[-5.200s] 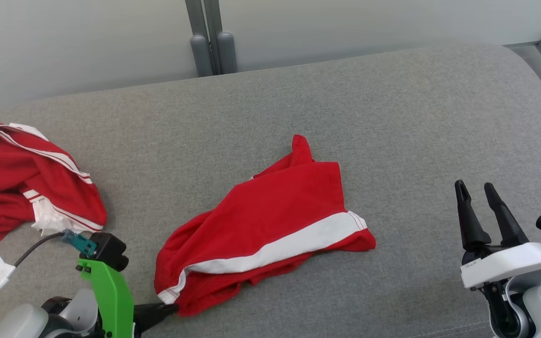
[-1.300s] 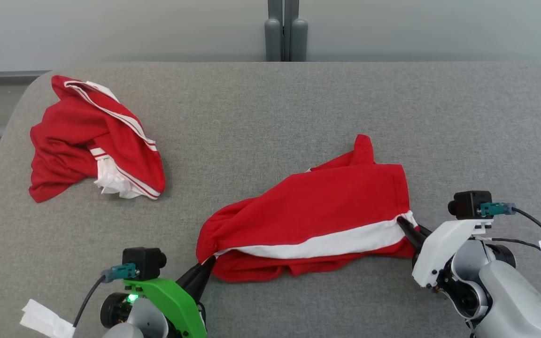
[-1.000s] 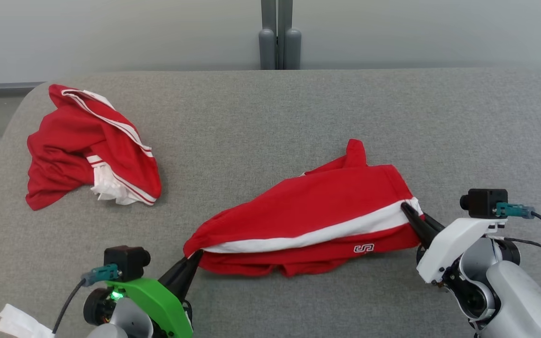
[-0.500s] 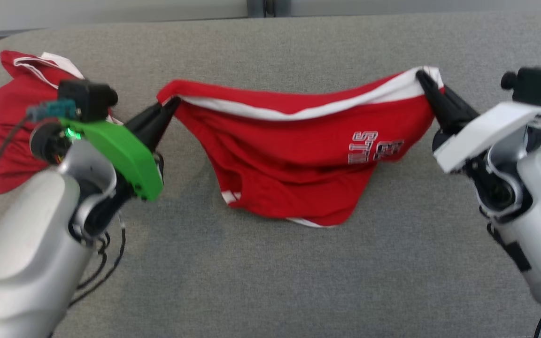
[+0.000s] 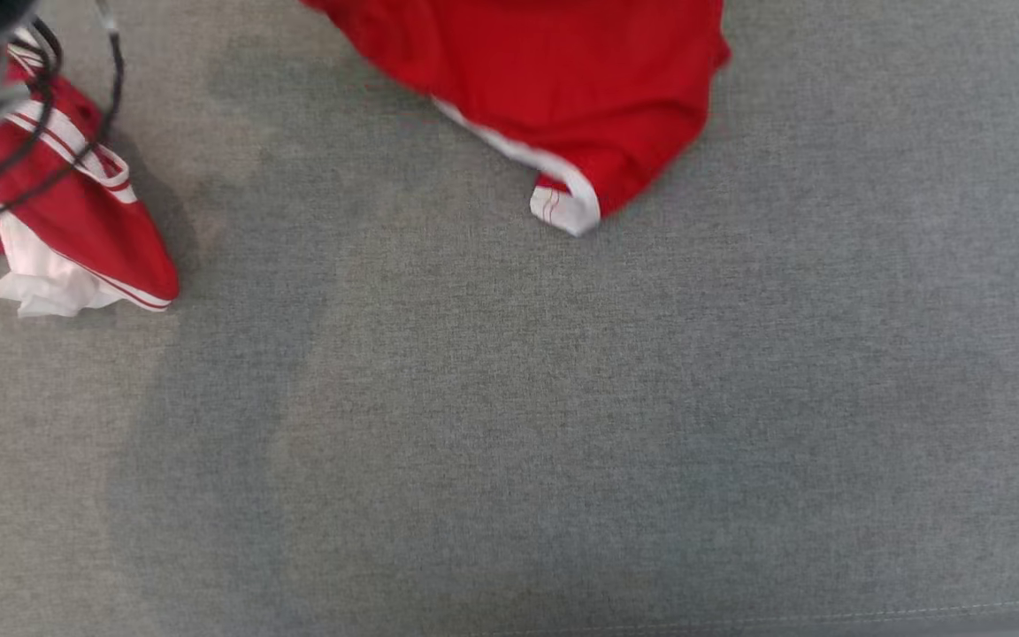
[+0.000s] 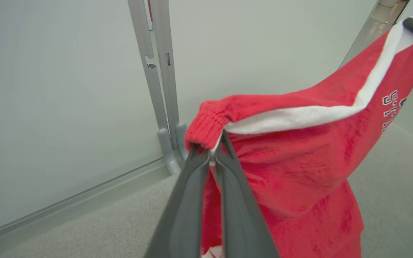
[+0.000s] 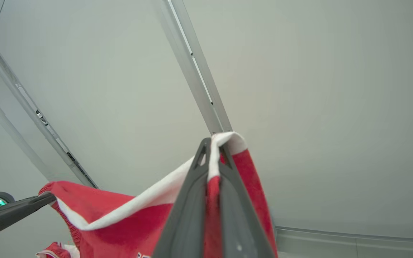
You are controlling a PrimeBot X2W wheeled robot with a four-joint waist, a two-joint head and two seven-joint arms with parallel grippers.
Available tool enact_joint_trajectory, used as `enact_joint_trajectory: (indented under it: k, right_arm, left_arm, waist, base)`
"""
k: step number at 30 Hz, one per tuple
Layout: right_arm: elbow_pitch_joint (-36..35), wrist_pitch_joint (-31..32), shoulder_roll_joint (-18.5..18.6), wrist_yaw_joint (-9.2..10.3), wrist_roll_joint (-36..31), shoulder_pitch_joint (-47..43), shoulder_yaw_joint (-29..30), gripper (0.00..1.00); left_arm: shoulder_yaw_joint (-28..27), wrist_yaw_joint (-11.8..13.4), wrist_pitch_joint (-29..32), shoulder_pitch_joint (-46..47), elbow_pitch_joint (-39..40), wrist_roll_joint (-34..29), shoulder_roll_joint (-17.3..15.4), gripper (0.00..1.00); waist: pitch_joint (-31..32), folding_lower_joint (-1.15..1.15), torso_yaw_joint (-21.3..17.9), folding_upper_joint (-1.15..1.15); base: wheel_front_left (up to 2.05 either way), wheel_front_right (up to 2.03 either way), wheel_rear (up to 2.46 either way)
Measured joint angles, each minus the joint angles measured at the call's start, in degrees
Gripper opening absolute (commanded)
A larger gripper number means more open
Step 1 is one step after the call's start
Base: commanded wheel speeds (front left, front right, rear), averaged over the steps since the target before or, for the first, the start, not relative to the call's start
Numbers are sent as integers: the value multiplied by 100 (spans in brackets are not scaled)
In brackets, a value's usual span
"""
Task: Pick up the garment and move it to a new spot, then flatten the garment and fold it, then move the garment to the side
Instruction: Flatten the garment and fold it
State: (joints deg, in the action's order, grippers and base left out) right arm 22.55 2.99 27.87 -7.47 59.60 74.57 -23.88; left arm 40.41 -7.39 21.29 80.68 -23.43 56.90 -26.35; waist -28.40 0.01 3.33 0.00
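Left claw (image 6: 210, 147) clamped on garment (image 6: 292, 161), right claw (image 7: 213, 147) likewise

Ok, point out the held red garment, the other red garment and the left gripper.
held red garment (image 5: 554, 80), head view, its hanging red body
other red garment (image 5: 103, 226), head view, red fold above white lining
left gripper (image 6: 210, 147), left wrist view, between fingertips

Most of the garment (image 5: 554, 80) beyond the head view's top edge — its lettering (image 6: 390, 104) only partly legible.
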Motion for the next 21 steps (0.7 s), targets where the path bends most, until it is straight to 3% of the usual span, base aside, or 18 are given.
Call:
enact_joint_trajectory:
  k: [7,12,17,21]
  right_arm:
    - [290,-415,247,-1,151,1365,-169,0]
    - [541,-628,348,-1,202,1851,-439,0]
    - [700,-597,512,-1,347,1722,-866,0]
    - [675,-554,747,-1,456,999,-1356,0]
  left_arm:
    - [267,-1,-226,1299,-552,330,7,0]
    - [494,-1,-493,1751,-824,497,41,0]
    - [1040,-1,-583,1601,-765,794,14,0]
    - [1786,-1,-570,1003,-469,1021,-220,0]
  waist:
    - [-452,0,-70,0]
    - [-549,-1,-155,0]
    - [-510,-1,-188,0]
    - [-383,-1,-194,0]
  base:
    - [0,0,0]
    - [0,0,0]
    - [0,0,0]
    - [0,0,0]
